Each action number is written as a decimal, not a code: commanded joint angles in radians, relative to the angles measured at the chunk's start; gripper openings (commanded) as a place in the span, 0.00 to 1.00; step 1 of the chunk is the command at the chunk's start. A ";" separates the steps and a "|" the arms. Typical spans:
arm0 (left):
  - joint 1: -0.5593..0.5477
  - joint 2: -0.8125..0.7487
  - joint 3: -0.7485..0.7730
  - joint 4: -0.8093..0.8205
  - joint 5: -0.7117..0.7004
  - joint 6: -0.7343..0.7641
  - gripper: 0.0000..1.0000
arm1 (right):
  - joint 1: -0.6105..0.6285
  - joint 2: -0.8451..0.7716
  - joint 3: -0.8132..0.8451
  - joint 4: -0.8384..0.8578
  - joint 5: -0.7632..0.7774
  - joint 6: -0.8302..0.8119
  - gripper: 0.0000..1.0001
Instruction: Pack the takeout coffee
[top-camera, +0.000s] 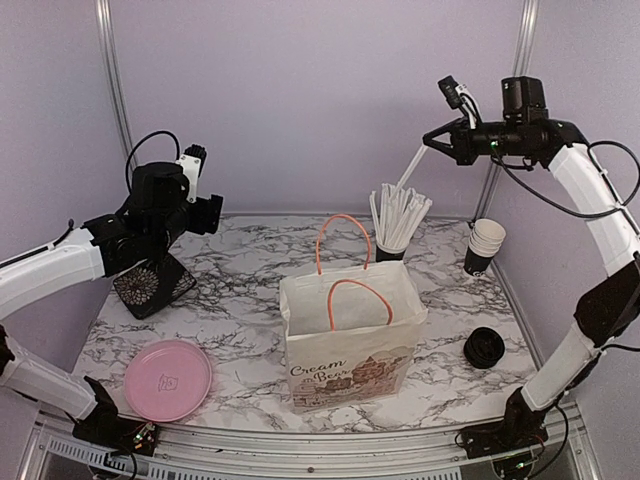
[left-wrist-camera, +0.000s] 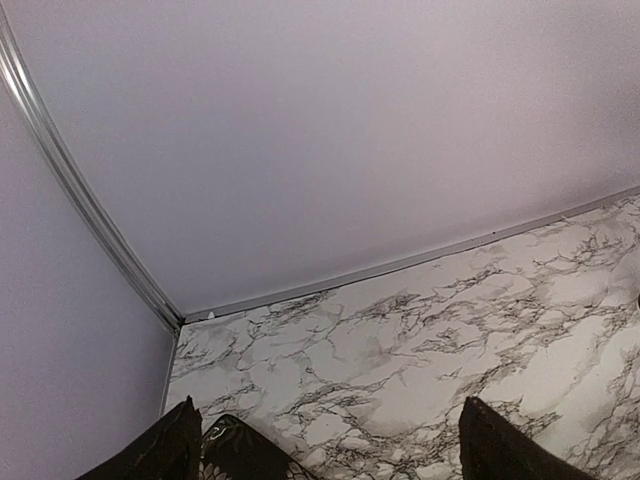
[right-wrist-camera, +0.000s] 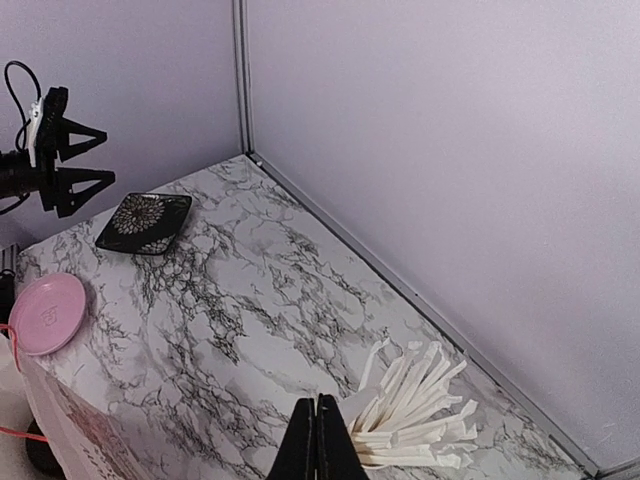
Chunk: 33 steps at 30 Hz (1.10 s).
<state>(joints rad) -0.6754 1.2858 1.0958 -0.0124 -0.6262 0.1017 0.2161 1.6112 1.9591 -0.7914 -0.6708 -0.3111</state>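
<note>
Round black lids lie on the marble table right of the paper bag (top-camera: 350, 345). My right gripper (top-camera: 432, 140) is high above the back of the table and shut on one white straw (top-camera: 410, 166). That straw hangs above the black cup full of white straws (top-camera: 397, 225). In the right wrist view the fingers (right-wrist-camera: 318, 445) are pressed together on the straw (right-wrist-camera: 357, 404). My left gripper (top-camera: 207, 214) is open and empty at the far left, above a black patterned dish (top-camera: 153, 283).
The bag stands open at mid table with orange handles. A nested stack of cups (top-camera: 485, 245) stands at the back right. A pink plate (top-camera: 167, 378) lies at the front left. Walls close in behind and at both sides.
</note>
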 joint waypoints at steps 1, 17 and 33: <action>0.002 0.023 0.022 -0.013 -0.004 0.014 0.90 | 0.006 -0.046 -0.003 0.025 -0.021 -0.010 0.00; 0.001 0.058 0.026 -0.013 -0.015 0.044 0.90 | 0.007 -0.243 0.012 -0.037 -0.574 -0.071 0.00; 0.000 0.066 0.041 -0.037 -0.010 0.052 0.90 | 0.112 -0.243 -0.208 0.660 -0.873 0.522 0.00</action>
<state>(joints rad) -0.6754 1.3605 1.1004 -0.0284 -0.6292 0.1432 0.3000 1.3384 1.7809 -0.3004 -1.5253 0.0650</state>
